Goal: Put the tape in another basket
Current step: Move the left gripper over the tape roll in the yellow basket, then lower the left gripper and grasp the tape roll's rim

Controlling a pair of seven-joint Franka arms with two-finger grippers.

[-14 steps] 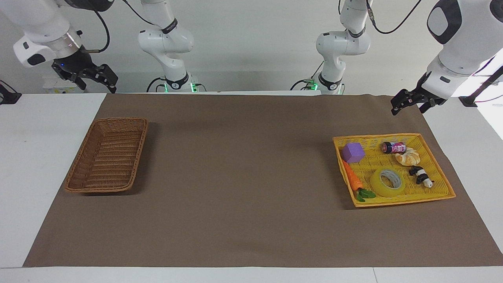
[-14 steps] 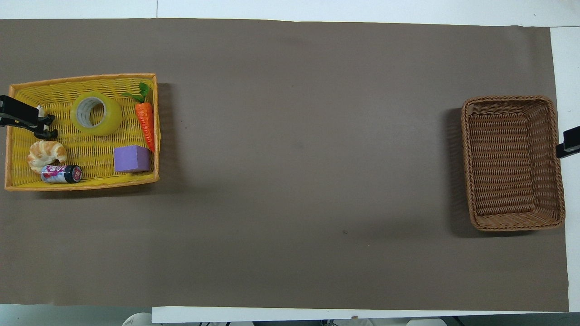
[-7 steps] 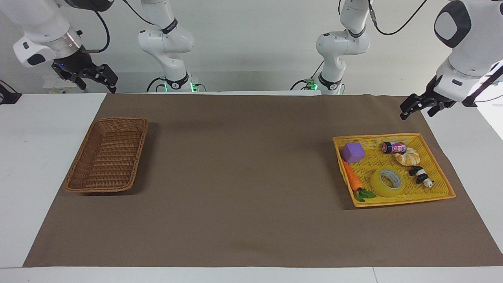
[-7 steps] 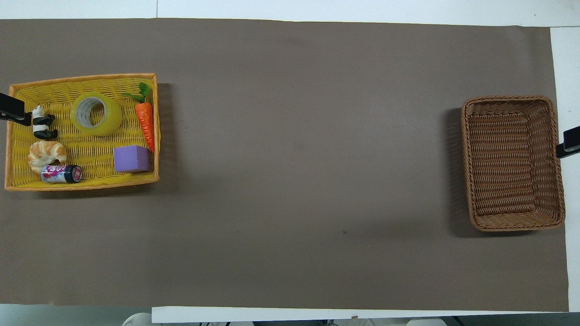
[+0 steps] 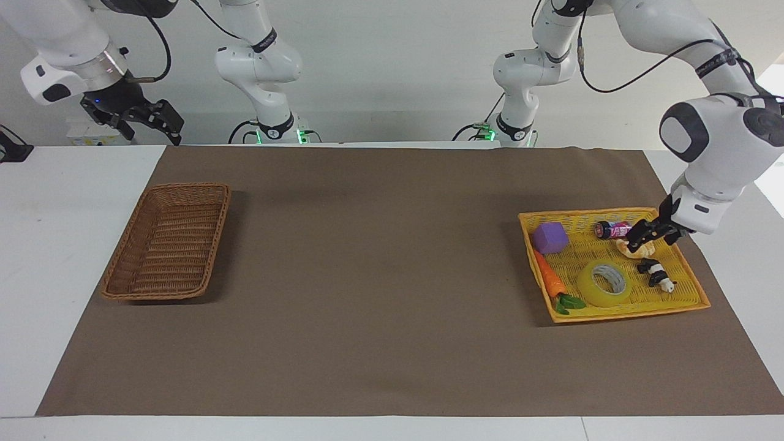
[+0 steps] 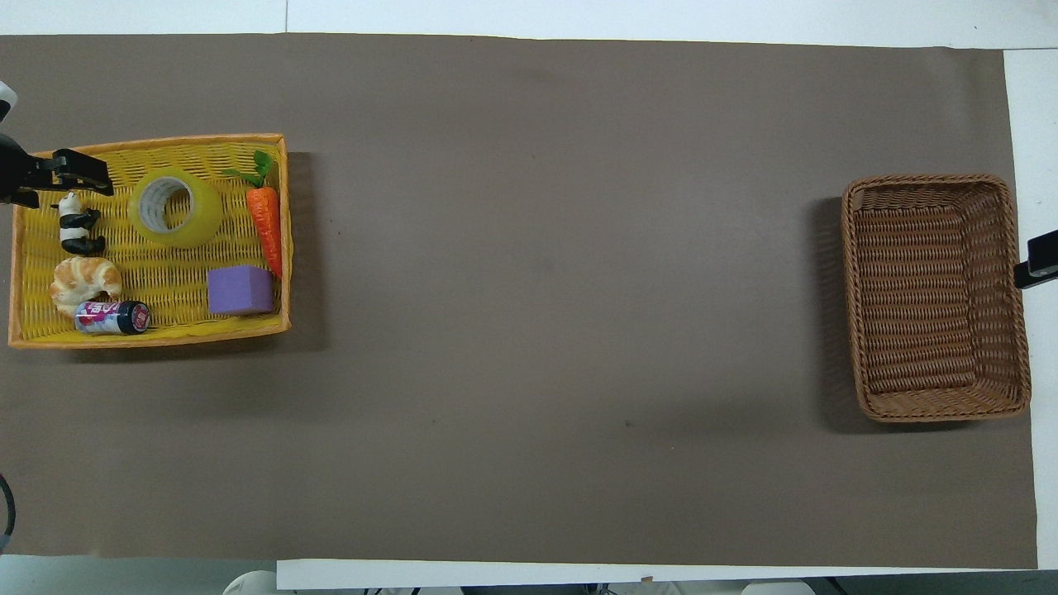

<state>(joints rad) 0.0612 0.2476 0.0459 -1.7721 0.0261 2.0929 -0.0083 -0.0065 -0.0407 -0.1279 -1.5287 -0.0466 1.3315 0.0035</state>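
The tape (image 5: 603, 285) (image 6: 175, 207), a yellow translucent roll with a white core, lies flat in the bright yellow tray basket (image 5: 612, 212) (image 6: 149, 142) at the left arm's end of the table. My left gripper (image 5: 648, 237) (image 6: 87, 172) is open and empty, low over that tray near the croissant and panda, apart from the tape. The brown wicker basket (image 5: 168, 242) (image 6: 934, 297) stands empty at the right arm's end. My right gripper (image 5: 153, 122) (image 6: 1037, 263) waits open and raised over the white table beside the brown basket.
The yellow tray also holds a purple cube (image 5: 550, 237) (image 6: 240, 290), a toy carrot (image 5: 548, 280) (image 6: 266, 219), a small can (image 5: 612, 229) (image 6: 111, 317), a croissant (image 5: 637, 250) (image 6: 83, 279) and a panda figure (image 5: 656, 274) (image 6: 78, 231). A brown mat (image 5: 380, 275) covers the table.
My left gripper has come down from above the mat's edge to low over the yellow tray. The right arm and all the objects have stayed still.
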